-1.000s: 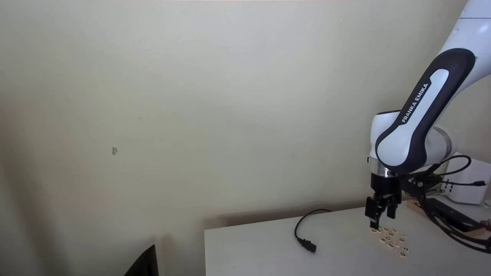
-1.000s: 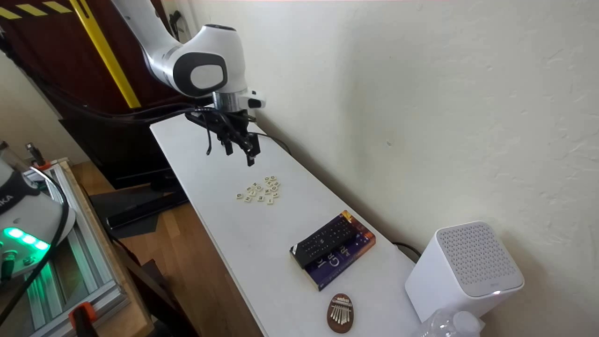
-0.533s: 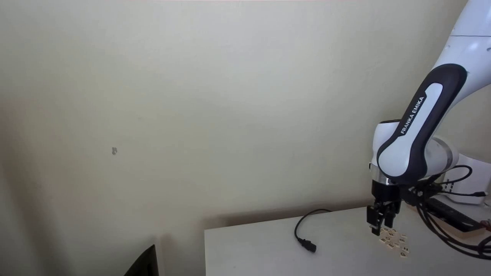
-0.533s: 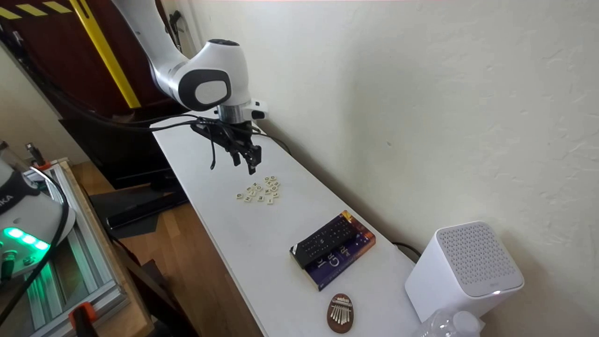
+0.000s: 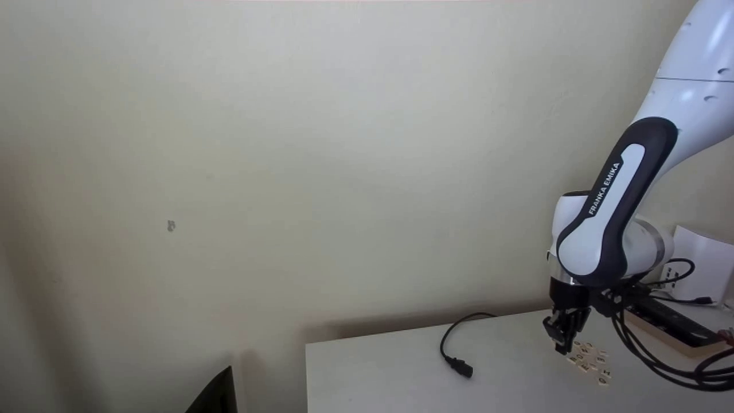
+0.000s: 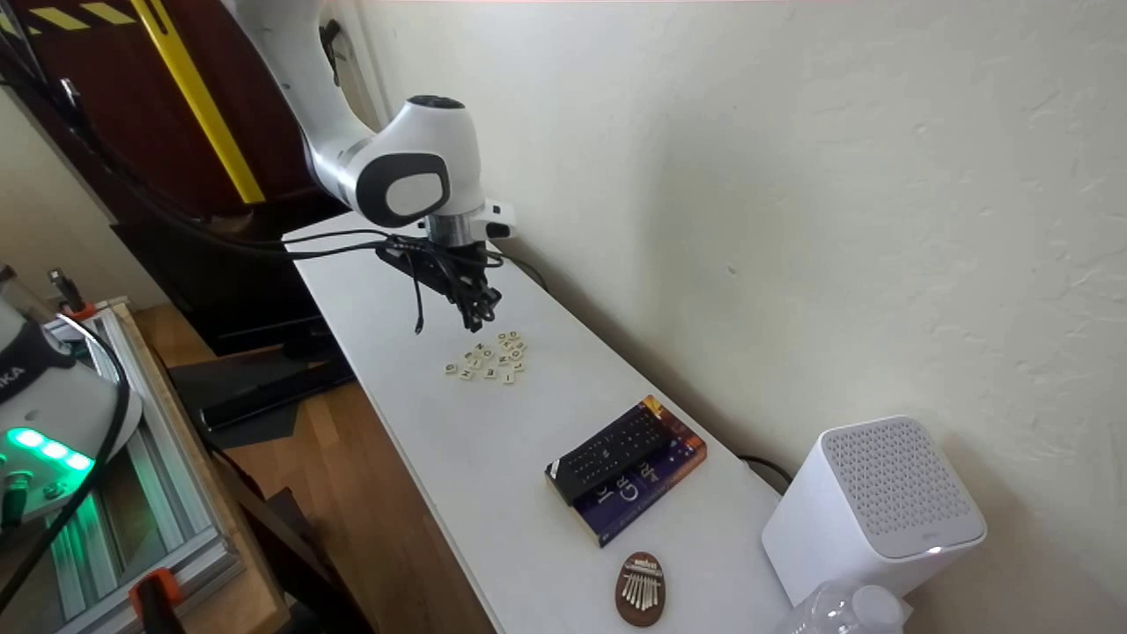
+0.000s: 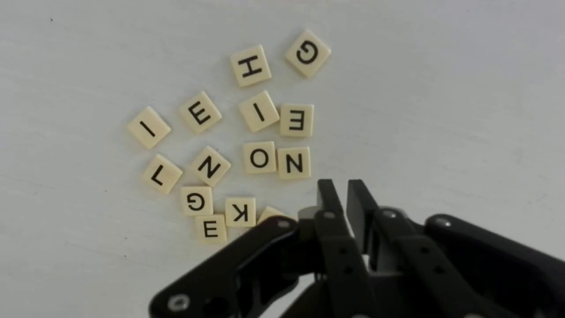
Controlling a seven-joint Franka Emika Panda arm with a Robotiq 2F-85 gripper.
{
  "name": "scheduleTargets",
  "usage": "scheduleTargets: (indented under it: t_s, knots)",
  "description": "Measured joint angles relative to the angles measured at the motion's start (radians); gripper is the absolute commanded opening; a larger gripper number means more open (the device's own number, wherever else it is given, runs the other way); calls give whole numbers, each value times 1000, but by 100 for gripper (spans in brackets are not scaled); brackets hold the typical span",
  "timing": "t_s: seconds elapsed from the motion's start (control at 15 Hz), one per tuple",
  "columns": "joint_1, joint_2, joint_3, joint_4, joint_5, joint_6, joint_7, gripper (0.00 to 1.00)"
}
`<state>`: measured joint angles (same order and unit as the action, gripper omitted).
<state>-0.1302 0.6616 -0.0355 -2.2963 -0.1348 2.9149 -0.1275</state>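
The gripper [image 7: 341, 190], parted by only a narrow gap, hung above the table [image 7: 441, 132] near the tiles [image 7: 259, 157] scattered there, one partly hidden behind it in the wrist view

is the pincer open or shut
Slightly open: in the wrist view, the fingertips of the pincer stand just apart, with white table showing through the narrow gap.
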Motion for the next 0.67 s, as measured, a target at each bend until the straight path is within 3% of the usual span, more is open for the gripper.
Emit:
scheduleTargets:
  t_s: [0.67]
  knots:
    - [-16,62,-4,52,0,20,1,0]
